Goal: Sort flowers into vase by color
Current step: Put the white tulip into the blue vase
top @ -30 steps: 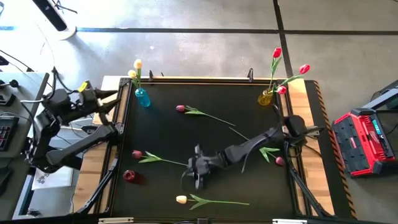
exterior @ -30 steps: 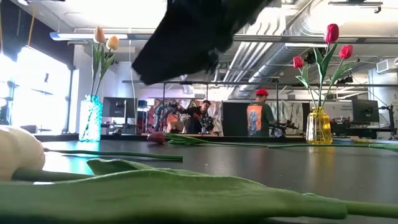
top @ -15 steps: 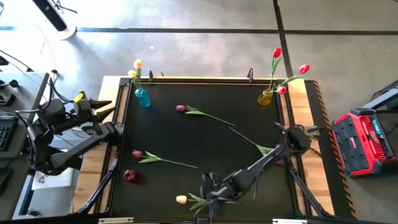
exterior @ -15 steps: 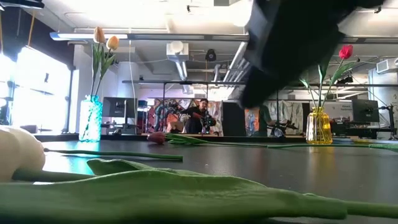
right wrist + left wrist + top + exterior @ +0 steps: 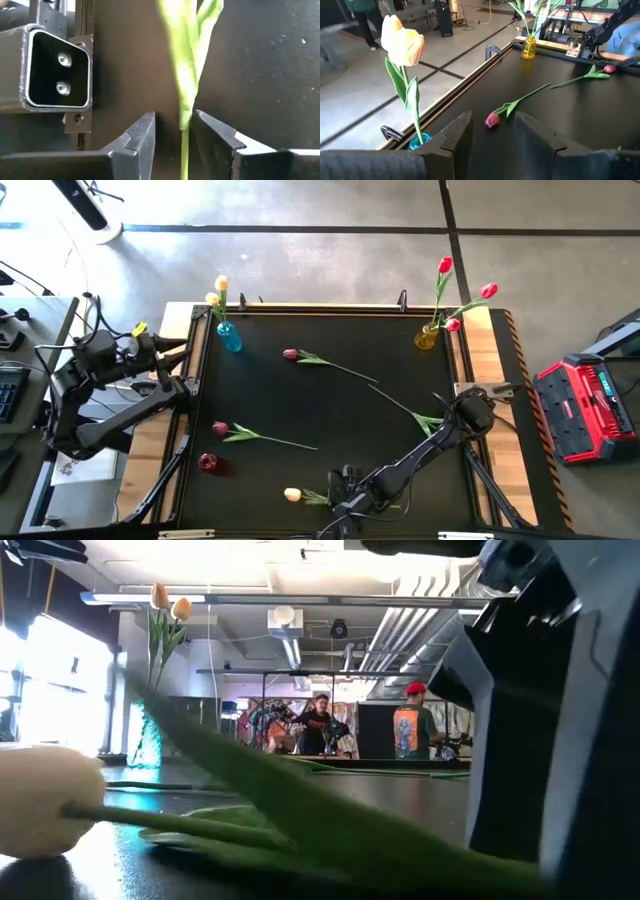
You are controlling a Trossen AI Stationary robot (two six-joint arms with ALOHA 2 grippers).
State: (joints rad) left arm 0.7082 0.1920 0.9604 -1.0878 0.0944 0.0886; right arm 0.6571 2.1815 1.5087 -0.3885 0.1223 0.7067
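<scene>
Right tool dropped low over black table, people behind

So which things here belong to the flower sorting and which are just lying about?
Job: cream tulip at the right hand, loose maroon tulips, blue vase, yellow vase.
Lying about: red toolbox, keyboard.

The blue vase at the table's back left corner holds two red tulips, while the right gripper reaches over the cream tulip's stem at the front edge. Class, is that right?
Not quite. The blue vase holds cream-yellow tulips, not red ones, as the high view shows. The rest stands: it sits at the back left corner, and the right gripper is over the cream tulip's stem at the front edge.
</scene>
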